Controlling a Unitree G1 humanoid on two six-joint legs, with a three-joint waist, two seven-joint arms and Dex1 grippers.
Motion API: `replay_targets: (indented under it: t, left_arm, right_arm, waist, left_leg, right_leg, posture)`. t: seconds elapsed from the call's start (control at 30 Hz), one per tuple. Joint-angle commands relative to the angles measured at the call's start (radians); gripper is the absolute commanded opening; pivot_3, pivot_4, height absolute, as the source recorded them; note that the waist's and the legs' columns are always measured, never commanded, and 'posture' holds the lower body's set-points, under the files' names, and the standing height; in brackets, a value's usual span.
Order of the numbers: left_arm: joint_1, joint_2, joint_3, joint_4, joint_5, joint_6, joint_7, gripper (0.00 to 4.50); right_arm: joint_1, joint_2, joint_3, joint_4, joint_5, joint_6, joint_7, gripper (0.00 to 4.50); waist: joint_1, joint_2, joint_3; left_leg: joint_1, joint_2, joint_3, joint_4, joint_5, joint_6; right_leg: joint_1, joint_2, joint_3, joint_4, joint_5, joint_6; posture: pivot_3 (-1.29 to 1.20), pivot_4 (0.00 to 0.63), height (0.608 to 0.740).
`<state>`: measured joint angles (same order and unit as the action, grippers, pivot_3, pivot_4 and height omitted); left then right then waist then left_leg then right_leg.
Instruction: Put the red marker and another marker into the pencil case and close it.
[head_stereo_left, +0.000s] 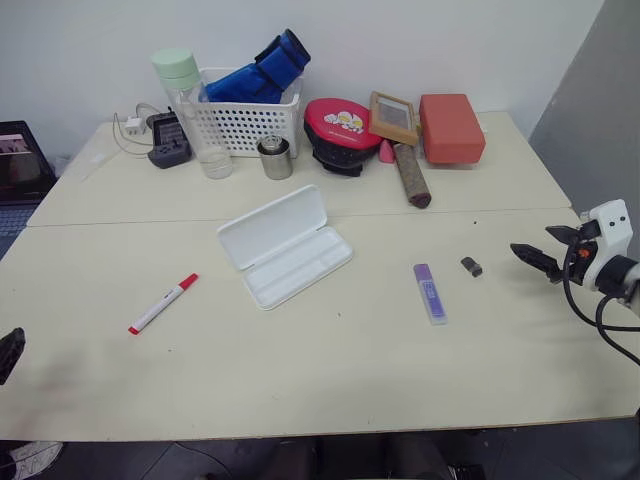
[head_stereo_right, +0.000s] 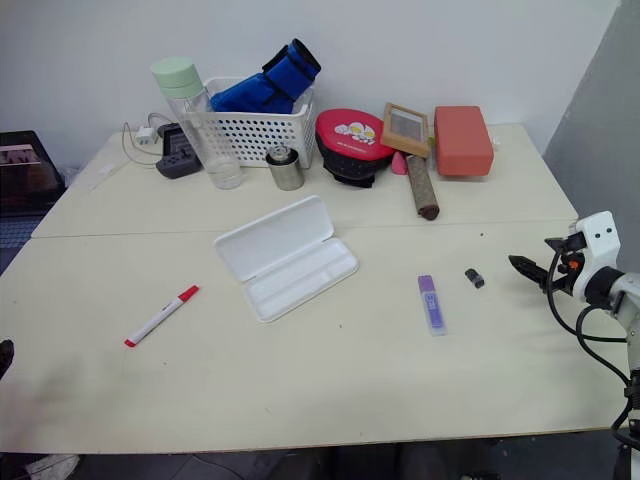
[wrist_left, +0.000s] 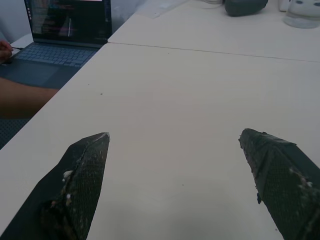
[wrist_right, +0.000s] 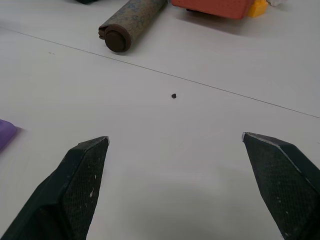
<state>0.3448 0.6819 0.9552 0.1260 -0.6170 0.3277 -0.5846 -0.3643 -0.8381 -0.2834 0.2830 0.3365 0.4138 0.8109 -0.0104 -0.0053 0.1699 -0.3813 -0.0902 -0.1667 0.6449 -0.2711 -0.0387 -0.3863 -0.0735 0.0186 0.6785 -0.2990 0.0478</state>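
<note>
From above, the pencil case (head_stereo_left: 285, 246) lies open mid-table, the red marker (head_stereo_left: 162, 303) to its left, the purple highlighter (head_stereo_left: 431, 293) to its right. Left wrist view: left gripper (wrist_left: 175, 185) spread wide, empty. Right wrist view: right gripper (wrist_right: 175, 185) likewise, over bare tabletop.

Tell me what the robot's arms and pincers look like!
Each pincer has two black, pointed fingers with a bumpy, woven-looking texture; the left pincer's fingers carry small whitish specks. The right pincer sits on a white wrist block with a small orange-red spot, and black cables loop beside it down the arm.
</note>
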Motion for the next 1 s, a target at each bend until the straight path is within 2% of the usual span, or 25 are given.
replay_targets:
  t: [0.03,1.0]
  left_arm:
    - [-0.001,0.019,0.039,-0.02,-0.01,-0.004,0.004,4.43]
    - [-0.019,0.004,0.028,-0.051,-0.008,0.013,0.061,4.43]
  right_arm:
    - [-0.025,-0.018,-0.031,0.013,-0.013,-0.032,-0.027,4.5]
    - [-0.037,-0.018,-0.027,0.013,0.002,-0.033,-0.015,4.5]
  waist:
    - [0.0,0.0,0.0]
    - [-0.001,0.0,0.0]
  left_leg:
    - [0.0,0.0,0.0,0.0,0.0,0.0]
    - [0.0,0.0,0.0,0.0,0.0,0.0]
  right_leg:
    - [0.0,0.0,0.0,0.0,0.0,0.0]
    - [0.0,0.0,0.0,0.0,0.0,0.0]
  posture:
    - [0.0,0.15,0.74]
    - [0.0,0.15,0.74]
